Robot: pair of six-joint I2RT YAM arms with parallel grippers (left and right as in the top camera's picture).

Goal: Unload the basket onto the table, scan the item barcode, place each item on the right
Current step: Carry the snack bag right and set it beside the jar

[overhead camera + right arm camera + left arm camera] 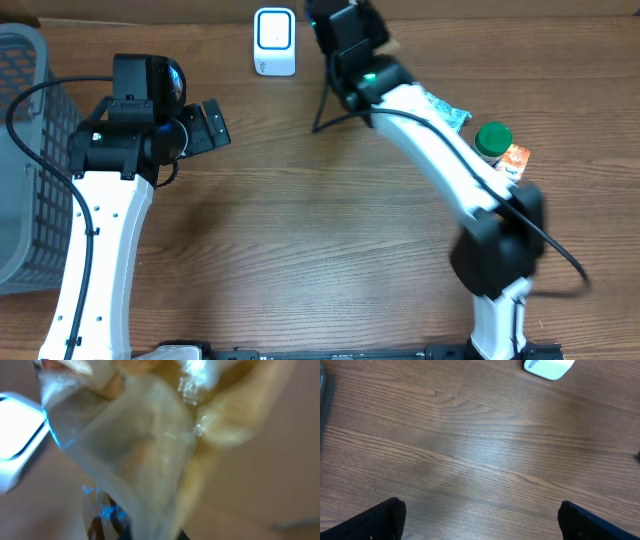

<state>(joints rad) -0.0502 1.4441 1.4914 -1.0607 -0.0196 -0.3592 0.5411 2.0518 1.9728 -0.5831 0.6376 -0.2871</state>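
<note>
1. The left gripper point(208, 126) hangs wide and empty near the basket point(25, 150), toward the bench's point(300, 250) left edge; this step needs nothing from it.
2. The scanner point(274, 41) stands at the far edge.
3. The right gripper point(330, 18), clamped on a clear packet point(140, 450), holds it just right of the scanner, blue light on the film. No barcode shows; carry it right, away from the scanner, and let it go.

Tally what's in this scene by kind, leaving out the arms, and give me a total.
Scanners: 1, white scanner
Baskets: 1, grey basket
Bottles: 1, green-capped bottle
Bags and packs: 3, held clear bag, teal-printed packet, orange pack
Total: 6
</note>
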